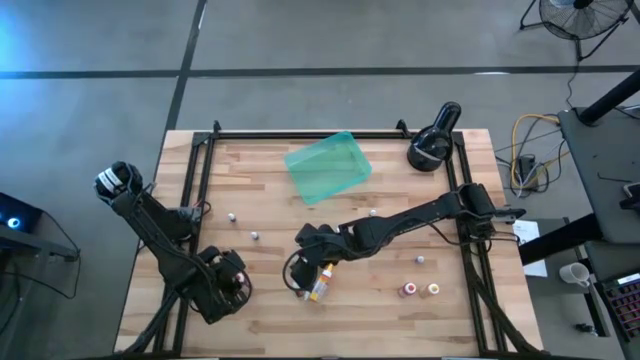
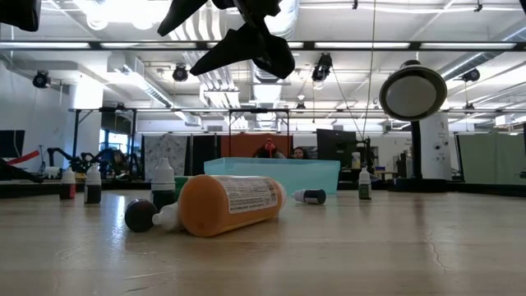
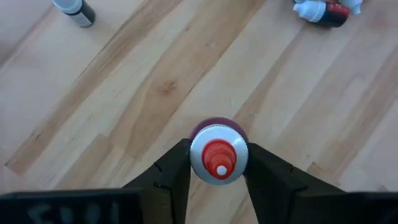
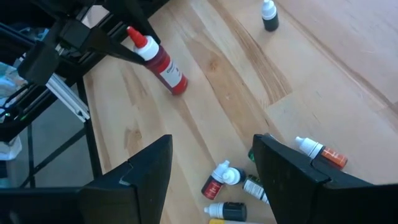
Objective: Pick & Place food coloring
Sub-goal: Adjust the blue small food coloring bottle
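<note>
The wooden desk [image 1: 400, 310] carries a translucent teal tray [image 1: 328, 167] at its far middle and a black round lamp-like device [image 1: 433, 146] at the far right corner.

The right arm reaches from the right edge toward the desk's middle; the right tool [image 1: 310, 255] hangs above the desk with its fingers spread and holding nothing, over a cluster of small food coloring bottles [image 4: 227, 186].

The left arm sits at the near left; the left tool [image 3: 217, 177] pinches a red bottle [image 3: 218, 155] with a white collar and red tip, its fingers touching the collar on both sides.

An orange bottle [image 2: 226, 204] lies on its side near the desk's middle. Two bottles [image 1: 420, 289] stand at the near right, and single small bottles [image 1: 243, 225] stand well apart left of centre.
</note>
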### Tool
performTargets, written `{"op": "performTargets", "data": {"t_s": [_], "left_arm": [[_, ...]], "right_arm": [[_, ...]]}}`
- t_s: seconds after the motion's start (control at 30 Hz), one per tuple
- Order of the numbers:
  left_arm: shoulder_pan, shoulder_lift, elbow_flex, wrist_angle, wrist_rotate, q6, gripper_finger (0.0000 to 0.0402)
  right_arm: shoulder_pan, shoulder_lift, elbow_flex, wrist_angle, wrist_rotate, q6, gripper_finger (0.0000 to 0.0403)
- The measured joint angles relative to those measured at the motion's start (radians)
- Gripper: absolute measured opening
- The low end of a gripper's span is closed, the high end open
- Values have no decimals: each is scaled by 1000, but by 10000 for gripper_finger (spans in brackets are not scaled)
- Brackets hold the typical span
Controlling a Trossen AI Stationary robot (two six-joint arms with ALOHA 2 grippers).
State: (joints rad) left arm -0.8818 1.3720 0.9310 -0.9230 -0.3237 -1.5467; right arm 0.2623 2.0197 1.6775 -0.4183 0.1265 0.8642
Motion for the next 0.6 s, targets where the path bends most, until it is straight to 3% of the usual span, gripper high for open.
{"op": "performTargets", "data": {"t_s": [0.3, 0.6], "left_arm": [[-1, 0, 0, -1, -2, 1, 196], [-1, 0, 0, -1, -6, 9, 208]], "right_arm": [[2, 0, 0, 0, 0, 0, 217], [2, 0, 0, 0, 0, 0, 217]]}}
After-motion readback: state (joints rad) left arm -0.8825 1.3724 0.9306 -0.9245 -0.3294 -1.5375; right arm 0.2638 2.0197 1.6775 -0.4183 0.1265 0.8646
